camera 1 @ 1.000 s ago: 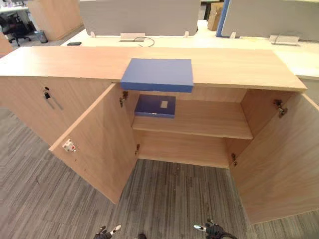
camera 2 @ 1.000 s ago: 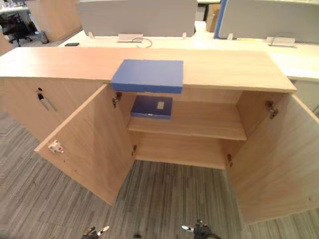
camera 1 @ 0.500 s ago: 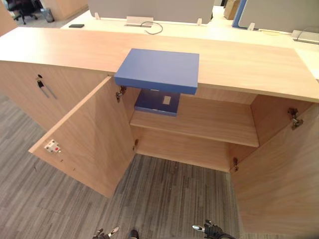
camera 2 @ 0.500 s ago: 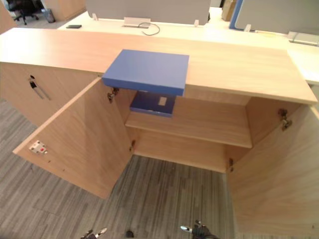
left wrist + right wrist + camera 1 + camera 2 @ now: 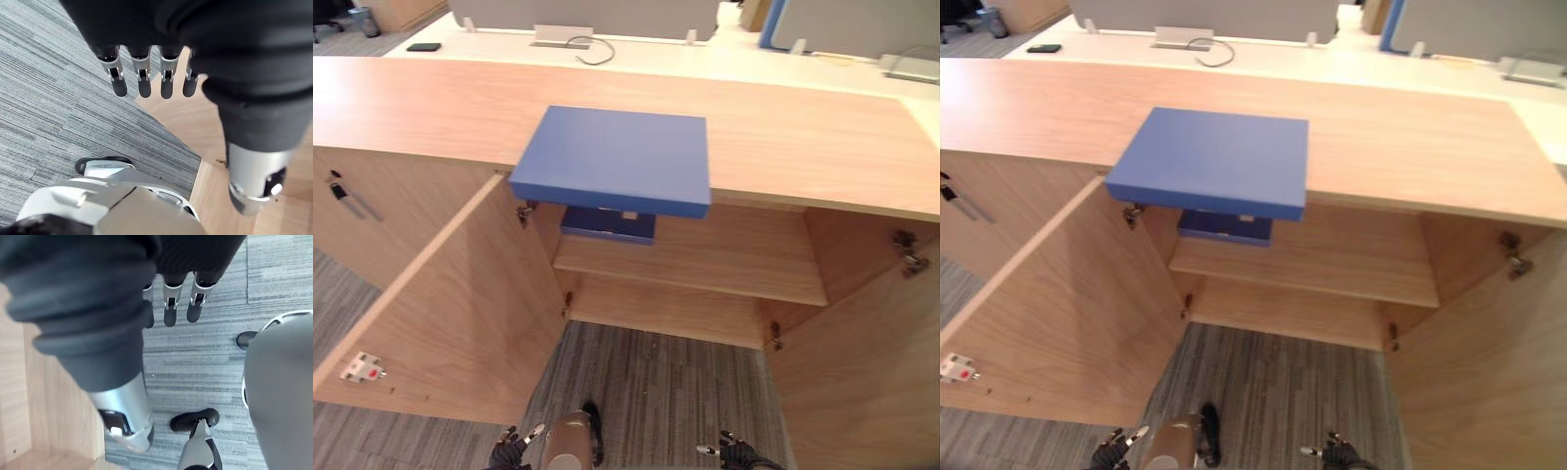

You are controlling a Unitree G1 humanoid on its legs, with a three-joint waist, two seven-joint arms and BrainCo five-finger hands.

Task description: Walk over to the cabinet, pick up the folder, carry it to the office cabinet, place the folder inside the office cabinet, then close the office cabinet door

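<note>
Pickup is the step in hand, by my reading. In the left eye view the blue folder (image 5: 612, 159) lies flat on top of the cabinet (image 5: 803, 147), its near edge jutting out over the open compartment. The left door (image 5: 440, 313) and the right door (image 5: 862, 362) both stand wide open. Inside, a second folder (image 5: 607, 225), also blue, with a pale label, lies at the left end of the shelf (image 5: 724, 259), partly hidden under the overhang.

In the right eye view the left hand (image 5: 1111, 452) and the right hand (image 5: 1337, 454) hang low at the near edge, well apart from the blue folder. The next move likely calls for raising both hands to the overhanging edge and taking it from its two sides, without nudging it farther back.

In the left wrist view that hand's fingers (image 5: 140, 83) hang straight and relaxed over the carpet (image 5: 44, 107), holding nothing, with the left door just beside them.

In the right wrist view the right hand's fingers (image 5: 168, 308) are likewise straight and hold nothing, with carpet below and the right door beside.
</note>
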